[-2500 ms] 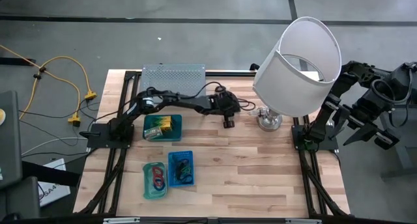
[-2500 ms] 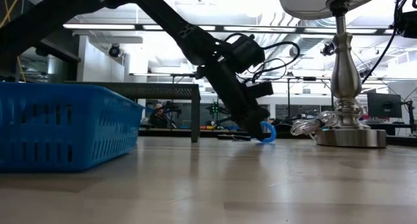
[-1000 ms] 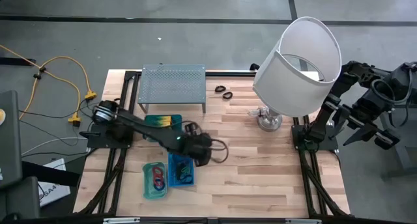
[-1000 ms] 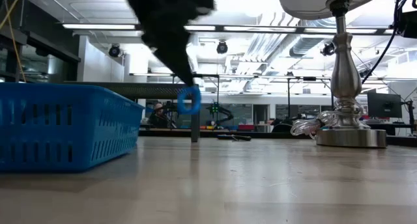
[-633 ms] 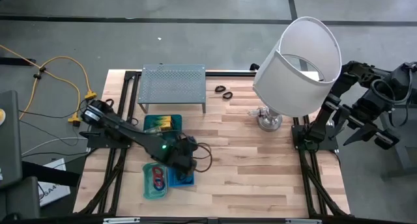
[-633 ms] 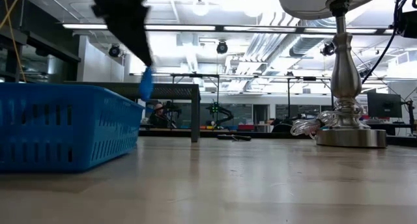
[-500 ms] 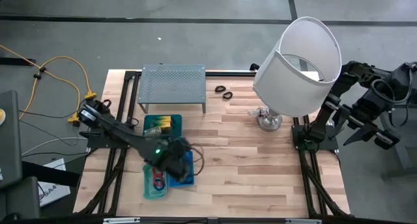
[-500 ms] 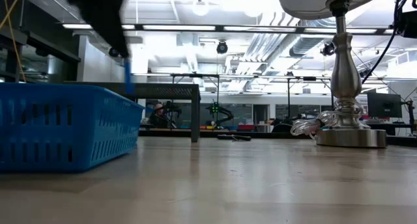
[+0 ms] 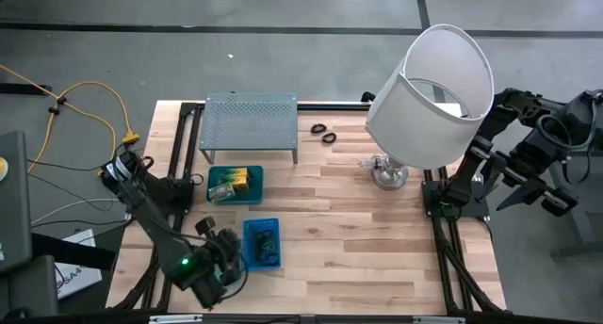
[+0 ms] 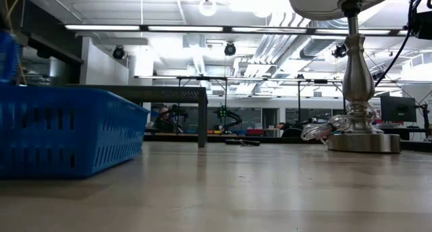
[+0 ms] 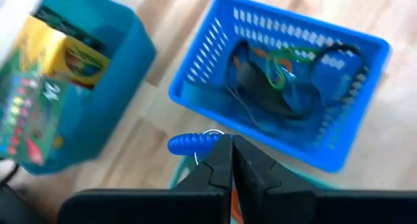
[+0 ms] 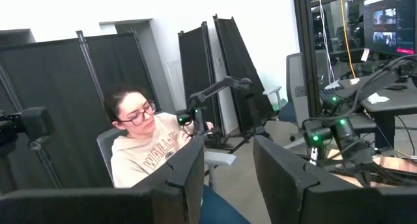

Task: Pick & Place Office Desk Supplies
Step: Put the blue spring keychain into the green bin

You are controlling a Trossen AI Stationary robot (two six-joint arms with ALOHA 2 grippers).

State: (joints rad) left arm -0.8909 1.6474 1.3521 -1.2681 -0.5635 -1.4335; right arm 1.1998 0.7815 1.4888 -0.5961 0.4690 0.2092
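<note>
My left gripper (image 11: 231, 160) is shut on a blue coiled ring (image 11: 191, 144) and hangs over the table's near left, beside the blue basket (image 9: 262, 242); the high view shows it there too (image 9: 224, 256). The basket holds black bands and loops (image 11: 273, 87). A teal tray (image 9: 235, 184) holds yellow-green packets (image 11: 78, 58). Two black loops (image 9: 323, 132) lie on the table near its far edge. My right gripper (image 12: 228, 165) is open, raised beyond the table's right edge, with nothing between its fingers. My left gripper pinches the blue ring between its two fingertips (image 11: 221, 160), at one part of its coil (image 11: 210, 140). The fingers slant downward. The rest of the ring sticks out to one side of the tips, lifted clear of table and trays.
A grey perforated rack (image 9: 250, 121) stands at the far edge. A big lamp with a white shade (image 9: 431, 93) and metal foot (image 10: 356, 141) stands at the far right. Bare wood stretches across the near right. A person sits in the room beyond.
My left gripper has swung from the table's middle toward the near left corner, passing over the blue basket, and has rolled on the way. It stays shut on the blue ring, which travels with it clear of the table.
</note>
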